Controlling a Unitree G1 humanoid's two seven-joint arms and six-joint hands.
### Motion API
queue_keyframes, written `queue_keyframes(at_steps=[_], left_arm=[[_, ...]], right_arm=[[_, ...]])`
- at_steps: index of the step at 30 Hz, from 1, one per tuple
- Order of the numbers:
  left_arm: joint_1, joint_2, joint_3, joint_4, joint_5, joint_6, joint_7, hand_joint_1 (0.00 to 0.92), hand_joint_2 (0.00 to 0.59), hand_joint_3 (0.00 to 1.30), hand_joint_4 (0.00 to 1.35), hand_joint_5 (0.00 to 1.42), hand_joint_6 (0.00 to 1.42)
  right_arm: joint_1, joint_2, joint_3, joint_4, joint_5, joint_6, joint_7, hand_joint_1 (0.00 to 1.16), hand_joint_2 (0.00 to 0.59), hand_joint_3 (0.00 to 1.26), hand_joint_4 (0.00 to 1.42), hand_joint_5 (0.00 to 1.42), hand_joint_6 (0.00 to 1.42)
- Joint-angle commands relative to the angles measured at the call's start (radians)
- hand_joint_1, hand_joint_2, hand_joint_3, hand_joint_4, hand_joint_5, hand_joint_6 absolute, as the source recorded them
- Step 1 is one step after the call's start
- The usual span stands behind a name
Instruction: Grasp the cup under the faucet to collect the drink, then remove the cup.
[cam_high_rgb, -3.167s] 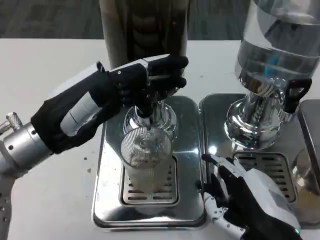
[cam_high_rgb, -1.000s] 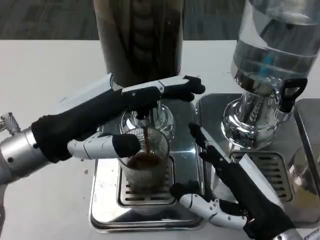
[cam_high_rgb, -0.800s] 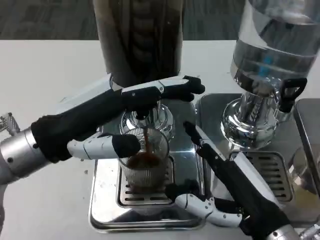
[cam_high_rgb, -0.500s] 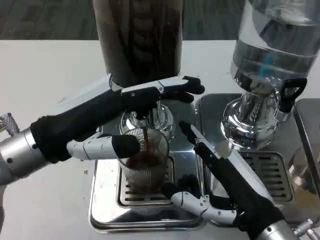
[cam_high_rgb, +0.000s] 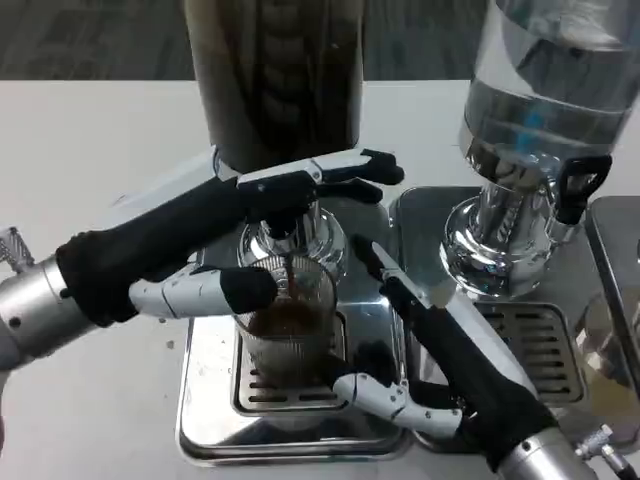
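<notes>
- on my feed the cup (cam_high_rgb: 288, 318), a ribbed clear glass, stands upright on the slotted grate of the left drip tray (cam_high_rgb: 200, 400), directly under the faucet (cam_high_rgb: 283, 222) of the dark drink dispenser (cam_high_rgb: 272, 80).
- a thin brown stream runs from the faucet into the cup, and brown drink fills roughly the lower part of it.
- my left hand (cam_high_rgb: 270, 200) reaches in from the left, its long fingers (cam_high_rgb: 350, 175) laid flat across the top of the faucet handle and extended to the right.
- the left thumb (cam_high_rgb: 215, 290) sits lower, with its black tip in the air above the cup's left rim. i read this hand as spread and pressing on the handle, not wrapped around anything.
- my right hand (cam_high_rgb: 440, 350) comes in from the lower right with fingers apart. one finger points up and left, just beside the cup's right side, and the white thumb (cam_high_rgb: 375, 390) is held above the tray beside the cup.
- i cannot tell whether the right hand actually touches the glass. it brackets the cup without closing on it.
- to the right, a second dispenser with a clear tank (cam_high_rgb: 545, 110) stands on its own drip tray (cam_high_rgb: 530, 340), its black tap handle (cam_high_rgb: 575, 185) facing right.
- everything sits on the white table (cam_high_rgb: 90, 150).
</notes>
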Motion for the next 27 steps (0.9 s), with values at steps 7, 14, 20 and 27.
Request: queue_keyframes(at_steps=[7, 14, 20, 27], left_arm=[[0.03, 0.013, -0.002, -0.007, 0.019, -0.003, 0.007, 0.0, 0.096, 0.18, 0.08, 0.17, 0.12], [0.03, 0.015, 0.004, -0.003, 0.025, -0.005, 0.017, 0.0, 0.096, 0.18, 0.09, 0.17, 0.12], [0.037, 0.007, 0.057, 0.0, 0.032, -0.018, 0.085, 0.0, 0.096, 0.18, 0.09, 0.17, 0.12], [0.04, 0.008, 0.104, 0.008, 0.048, -0.018, 0.133, 0.0, 0.097, 0.18, 0.1, 0.17, 0.12]], right_arm=[[-0.08, 0.028, 0.019, 0.071, -0.004, -0.028, -0.019, 0.55, 0.198, 0.0, 0.0, 0.0, 0.02], [-0.116, 0.037, 0.025, 0.114, -0.003, -0.043, -0.026, 0.55, 0.202, 0.0, 0.0, 0.0, 0.02], [-0.124, 0.037, 0.026, 0.125, 0.0, -0.046, -0.025, 0.54, 0.206, 0.0, 0.0, 0.0, 0.03], [-0.133, 0.037, 0.027, 0.133, 0.001, -0.047, -0.025, 0.54, 0.207, 0.0, 0.0, 0.0, 0.03]])
